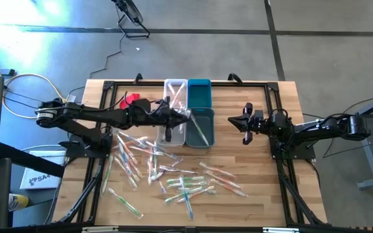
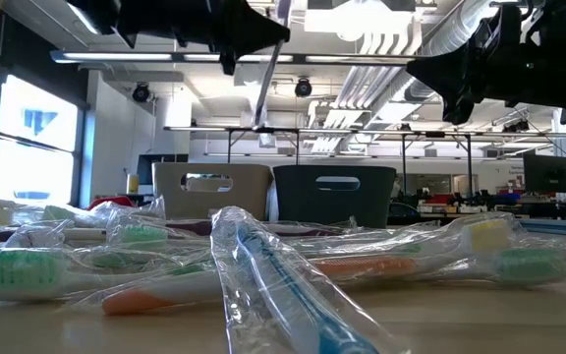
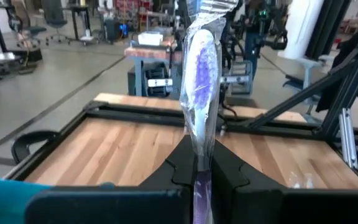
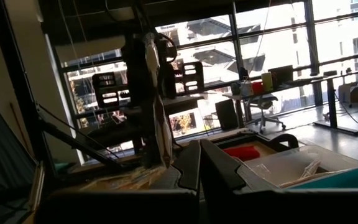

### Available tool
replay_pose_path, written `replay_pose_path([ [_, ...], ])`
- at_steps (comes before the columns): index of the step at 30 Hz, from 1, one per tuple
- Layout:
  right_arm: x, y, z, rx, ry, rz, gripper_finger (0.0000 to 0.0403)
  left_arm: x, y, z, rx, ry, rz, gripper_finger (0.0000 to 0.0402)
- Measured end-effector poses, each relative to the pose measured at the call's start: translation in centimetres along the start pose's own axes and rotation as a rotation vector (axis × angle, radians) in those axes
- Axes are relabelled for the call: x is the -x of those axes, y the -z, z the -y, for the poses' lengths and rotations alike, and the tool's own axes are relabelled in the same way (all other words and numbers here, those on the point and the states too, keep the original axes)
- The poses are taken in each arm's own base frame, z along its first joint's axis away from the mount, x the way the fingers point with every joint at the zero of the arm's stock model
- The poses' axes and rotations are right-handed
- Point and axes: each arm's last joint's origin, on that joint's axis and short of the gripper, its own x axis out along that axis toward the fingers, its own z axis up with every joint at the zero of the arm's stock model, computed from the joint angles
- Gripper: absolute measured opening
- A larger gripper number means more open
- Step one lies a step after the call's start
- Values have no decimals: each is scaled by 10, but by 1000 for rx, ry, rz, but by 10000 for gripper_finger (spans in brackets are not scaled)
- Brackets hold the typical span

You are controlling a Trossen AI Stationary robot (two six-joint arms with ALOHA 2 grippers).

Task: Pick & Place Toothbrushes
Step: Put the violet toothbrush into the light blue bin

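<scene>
Left gripper [image 1: 185, 115] is over the bins, fingers pinched on a wrapped purple brush [image 3: 199, 93] that sticks out past the fingertips, above the seam between the white bin [image 1: 174, 110] and the teal bin [image 1: 200, 110]. Right gripper [image 1: 243, 122] waits just beside the teal bin, fingers pressed together, holding nothing.

The other brushes [image 1: 173, 175] lie scattered on the table [image 1: 264, 188] in front of the bins, many overlapping; a few already sit in the white bin.

Risks: the grip is just below the brush head through slick wrapper, so the brush could pivot or slip. Released here, it might straddle the shared rim or fall in the wrong bin. It may also catch a bin wall on the way down.
</scene>
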Motion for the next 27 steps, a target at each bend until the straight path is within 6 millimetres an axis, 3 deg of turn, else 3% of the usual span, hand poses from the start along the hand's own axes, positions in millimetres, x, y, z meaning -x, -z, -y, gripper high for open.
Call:
replay_pose_path([
  [7, 0, 0, -1, -17, 25, 6, 8, 0, -1, 1, -8, 3, 11, 13],
  [13, -8, -1, -10, -18, 8, 4, 71, 0, -1, 1, -8, 3, 11, 13],
  [19, -31, 3, -18, -11, 20, -43, 132, 0, -1, 1, -8, 4, 10, 13],
  [27, -75, 10, -24, -7, 8, -98, 145, 0, -1, 2, -8, 35, 6, 13],
])
